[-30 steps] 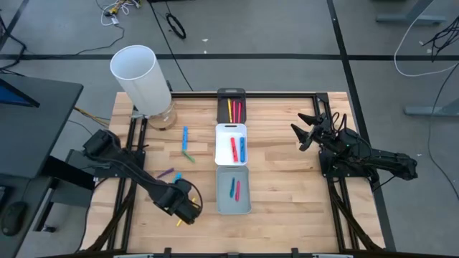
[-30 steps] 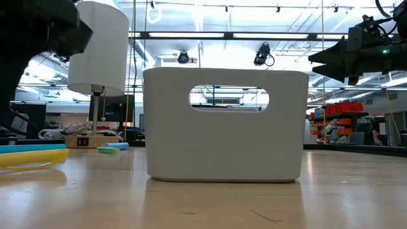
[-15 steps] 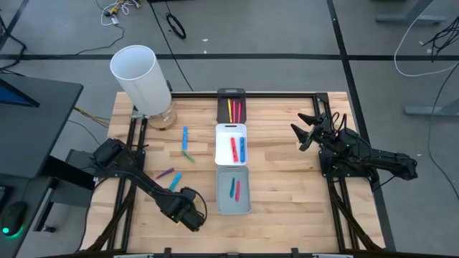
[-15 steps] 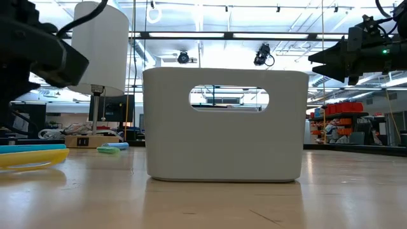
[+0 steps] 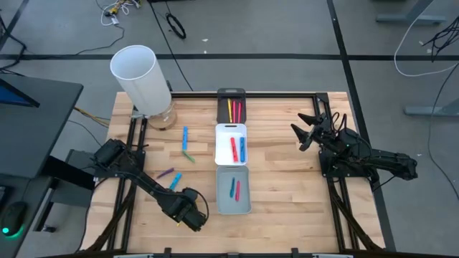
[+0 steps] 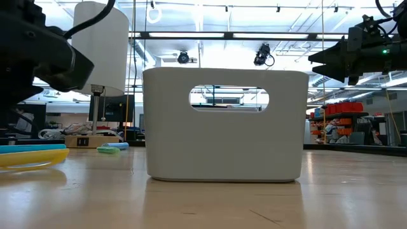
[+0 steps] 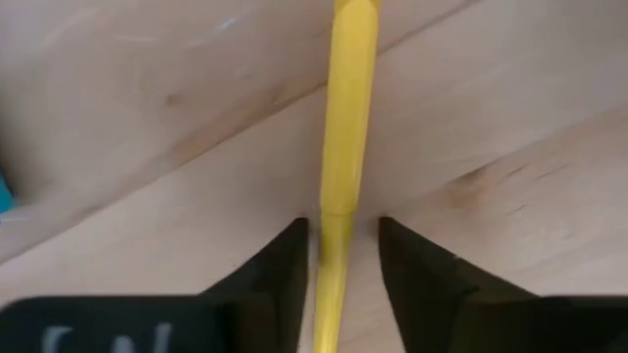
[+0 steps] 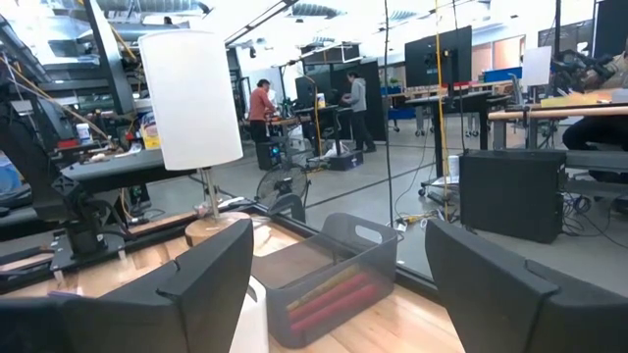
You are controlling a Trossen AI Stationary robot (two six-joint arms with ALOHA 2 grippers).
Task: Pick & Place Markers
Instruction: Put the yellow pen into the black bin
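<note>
Markers' yellow one (image 7: 345,147) lay on the tabletop (image 5: 287,186) at the high view's lower left, between the left claw's (image 7: 340,257) part-closed fingers, not clearly pinched. Closing off-centre could roll it away. The right claw (image 5: 301,133) waited open at right.

worktop (image 5: 287,183): pale wood planks, smooth, faint sheen
yellow marker (image 7: 343,147): smooth glossy plastic
black tray (image 8: 334,265): translucent dark plastic
white cylinder (image 5: 140,79): matt
</note>
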